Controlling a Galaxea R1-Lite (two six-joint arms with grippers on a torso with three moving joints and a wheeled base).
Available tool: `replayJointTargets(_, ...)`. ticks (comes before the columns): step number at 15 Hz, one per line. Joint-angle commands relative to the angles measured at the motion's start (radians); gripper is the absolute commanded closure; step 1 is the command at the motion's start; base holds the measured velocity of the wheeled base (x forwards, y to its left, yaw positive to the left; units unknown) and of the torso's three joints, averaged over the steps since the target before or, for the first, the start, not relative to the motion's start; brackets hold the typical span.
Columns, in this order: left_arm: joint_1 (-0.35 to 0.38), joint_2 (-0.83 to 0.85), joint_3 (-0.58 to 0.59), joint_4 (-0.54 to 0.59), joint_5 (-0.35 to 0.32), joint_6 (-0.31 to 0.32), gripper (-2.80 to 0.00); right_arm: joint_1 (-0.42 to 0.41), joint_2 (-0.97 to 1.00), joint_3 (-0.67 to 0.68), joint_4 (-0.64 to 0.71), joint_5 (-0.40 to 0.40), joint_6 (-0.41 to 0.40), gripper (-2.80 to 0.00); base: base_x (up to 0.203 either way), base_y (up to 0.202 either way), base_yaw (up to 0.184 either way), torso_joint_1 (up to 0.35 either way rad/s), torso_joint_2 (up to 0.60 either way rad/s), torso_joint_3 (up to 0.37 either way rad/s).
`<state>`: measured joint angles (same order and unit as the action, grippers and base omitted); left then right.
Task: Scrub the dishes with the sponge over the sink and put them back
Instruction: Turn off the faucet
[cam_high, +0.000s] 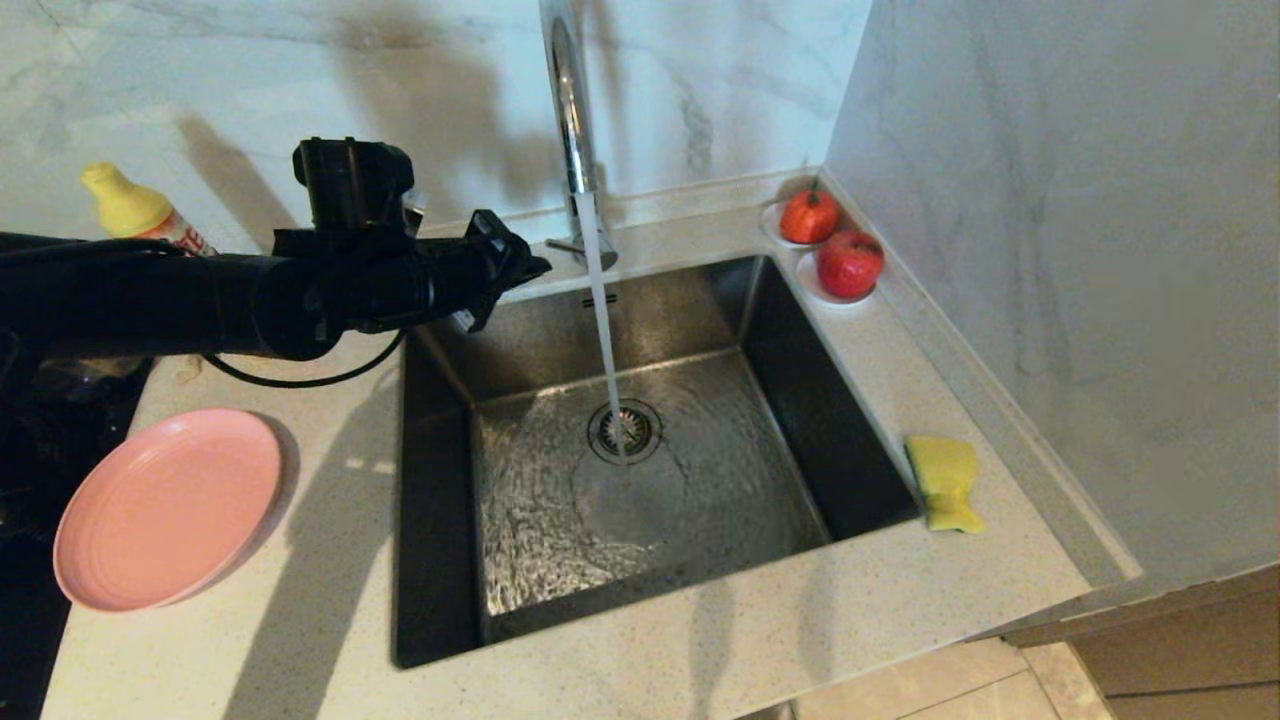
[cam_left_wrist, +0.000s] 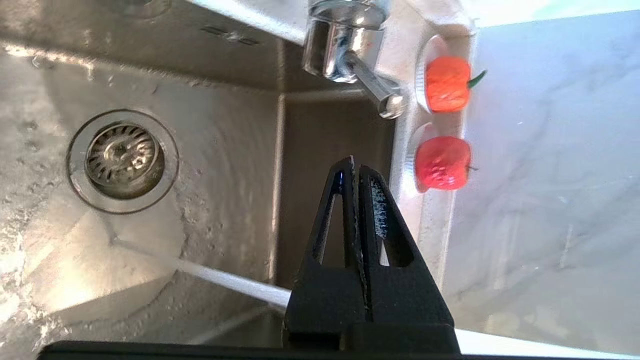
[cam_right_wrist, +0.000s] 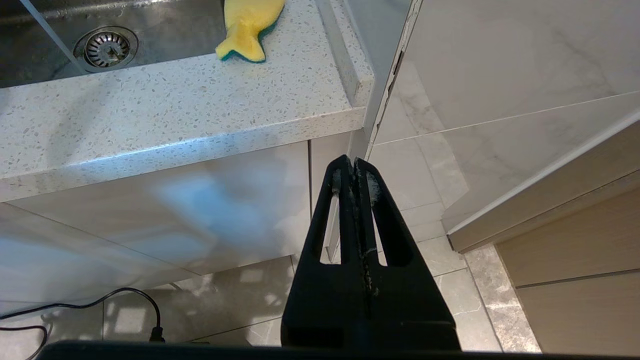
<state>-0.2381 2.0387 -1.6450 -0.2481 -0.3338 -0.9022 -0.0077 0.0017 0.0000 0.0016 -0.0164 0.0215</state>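
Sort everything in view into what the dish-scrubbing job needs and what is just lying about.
For the job:
- pink plate, on the counter left of the sink
- yellow sponge, on the counter right of the sink
- sink
- faucet, water running
- left claw, shut and empty, near the faucet

Lying about:
- two red fruits on small white dishes
- yellow-capped bottle

Pale pink plate (cam_high: 165, 508) with faint ridged rings, sitting on a cream counter (cam_high: 330, 560) speckled with fine grey flecks; grey steel sink (cam_high: 640, 440), rippled silver under the water; chrome faucet (cam_high: 570, 110); yellow sponge (cam_high: 945, 480) with a green underside; two red fruits (cam_high: 830, 245) on white saucers; yellow-capped bottle (cam_high: 135, 210); black left gripper (cam_high: 510, 265); white grey-veined marble walls (cam_high: 1050, 250)
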Motion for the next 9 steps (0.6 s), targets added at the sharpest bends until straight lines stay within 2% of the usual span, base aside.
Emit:
replayJointTargets(1, 0.0, 0.003, -0.007, 0.0, -0.002, -0.007, 0.0, 0.0, 0.001, 0.001, 0.0, 0.001, 0.001, 0.0, 0.0, 0.0, 0.0, 0.0, 0.0, 0.0)
replayJointTargets(9, -0.001, -0.038, 0.091, 0.0, 0.001, 0.017, 0.0, 0.0, 0.001, 0.002, 0.0, 0.0, 0.0, 0.0, 0.0, 0.0, 0.0, 0.0, 0.0, 0.0)
